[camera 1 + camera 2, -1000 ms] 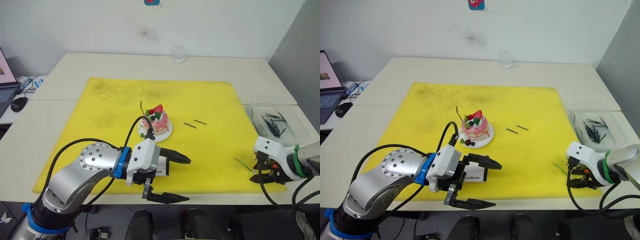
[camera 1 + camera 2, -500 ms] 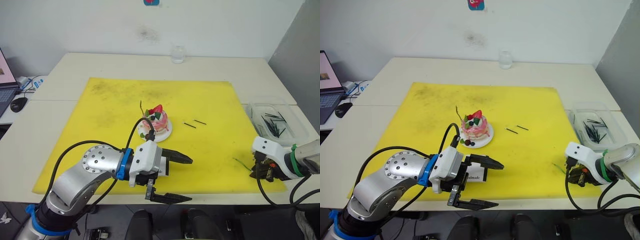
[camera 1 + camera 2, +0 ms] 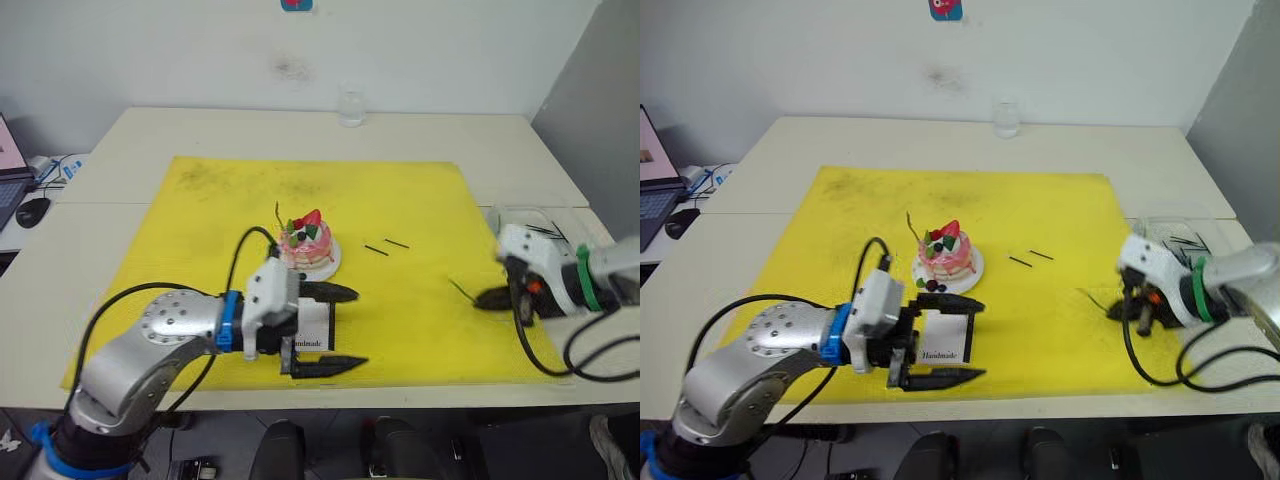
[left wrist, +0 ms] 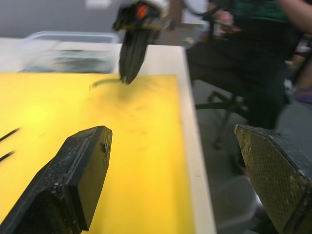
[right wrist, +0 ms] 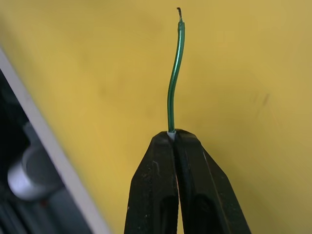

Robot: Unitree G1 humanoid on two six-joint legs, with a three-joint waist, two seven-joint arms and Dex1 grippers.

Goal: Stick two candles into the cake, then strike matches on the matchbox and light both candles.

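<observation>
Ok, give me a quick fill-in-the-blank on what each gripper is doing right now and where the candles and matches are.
1. The right gripper is shut on the ____ candle.
2. The left gripper is open with the ____ lying between its fingers.
3. One candle already stands in the ____.
4. Two loose matches lie on the ____ mat.

Missing words: green; matchbox; cake; yellow
</observation>
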